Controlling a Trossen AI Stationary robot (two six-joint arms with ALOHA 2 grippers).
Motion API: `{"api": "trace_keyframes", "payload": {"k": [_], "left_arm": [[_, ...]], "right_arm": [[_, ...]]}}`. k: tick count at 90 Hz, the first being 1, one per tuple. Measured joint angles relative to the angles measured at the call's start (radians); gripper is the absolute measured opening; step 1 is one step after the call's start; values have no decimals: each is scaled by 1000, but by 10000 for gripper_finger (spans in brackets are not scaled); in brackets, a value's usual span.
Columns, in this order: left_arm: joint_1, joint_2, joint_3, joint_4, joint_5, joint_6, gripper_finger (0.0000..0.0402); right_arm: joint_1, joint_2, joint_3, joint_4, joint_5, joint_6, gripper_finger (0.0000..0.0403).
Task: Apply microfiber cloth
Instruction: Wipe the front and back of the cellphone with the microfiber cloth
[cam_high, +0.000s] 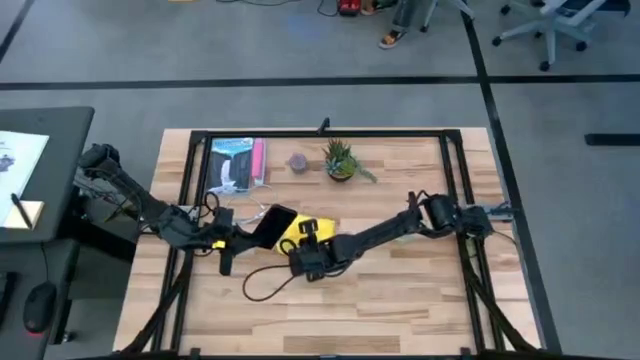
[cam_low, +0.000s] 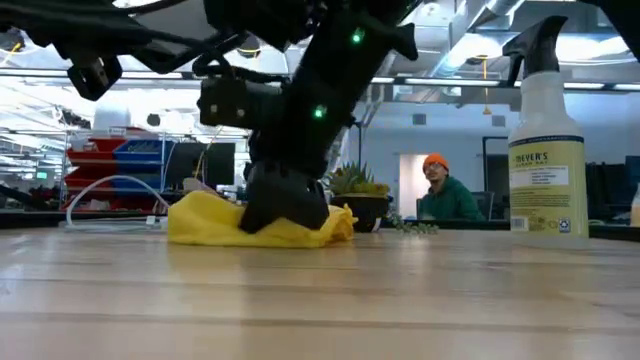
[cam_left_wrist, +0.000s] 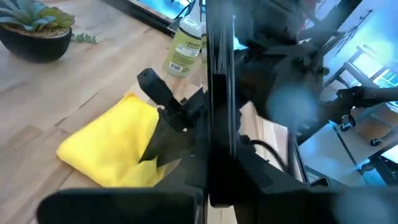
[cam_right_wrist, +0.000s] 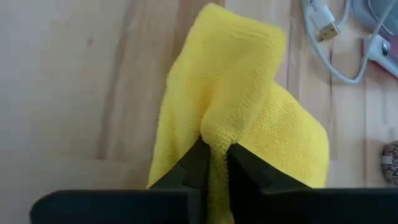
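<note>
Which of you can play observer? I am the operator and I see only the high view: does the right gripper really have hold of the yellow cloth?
Observer: Yes. In the right wrist view, the right gripper pinches a raised fold of the microfiber cloth between its fingers.
Operator: Is the cloth lifted?
Observer: No. The low view shows it bunched and resting on the table.
Operator: And the left gripper?
Observer: In the left wrist view, the left gripper holds the black smartphone edge-on, beside the cloth.
</note>
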Motion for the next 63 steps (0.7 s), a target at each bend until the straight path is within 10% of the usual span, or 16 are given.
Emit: {"api": "trace_keyframes", "payload": {"k": [42, 63], "left_arm": [[0, 0, 0, -36, -1, -39, 15], [0, 0, 0, -64, 20, -46, 15]], "right_arm": [[9, -155, 0, -1, -111, 54, 207], [9, -244, -1, -145, -99, 121, 221]]}}
